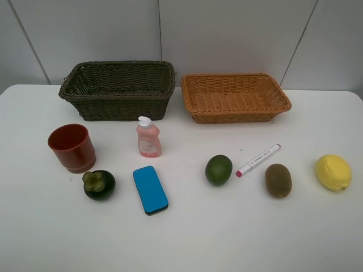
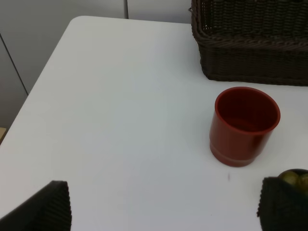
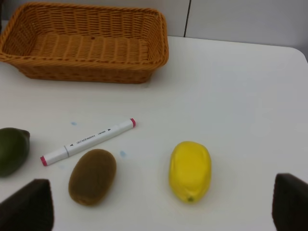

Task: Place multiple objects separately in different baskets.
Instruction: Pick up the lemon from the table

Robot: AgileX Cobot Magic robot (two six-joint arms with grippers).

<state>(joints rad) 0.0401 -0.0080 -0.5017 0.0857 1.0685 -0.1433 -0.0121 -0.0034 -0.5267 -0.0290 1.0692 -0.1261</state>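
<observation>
Before grey wall panels [image 1: 227, 34], over the white table [image 1: 227, 238], left tool [image 2: 166, 207] and right tool [image 3: 159, 207] hang released.

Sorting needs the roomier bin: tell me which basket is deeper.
The dark olive-brown basket, back left; its walls stand clearly taller than those of the light orange basket beside it.

Bright, even diffuse light, faint soft shadows — sharp focus, whites slightly washed

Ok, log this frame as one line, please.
stage: nothing picked | left gripper: open, facing red cup | right gripper: open, facing lemon | dark basket, orange basket: no items seen
</observation>
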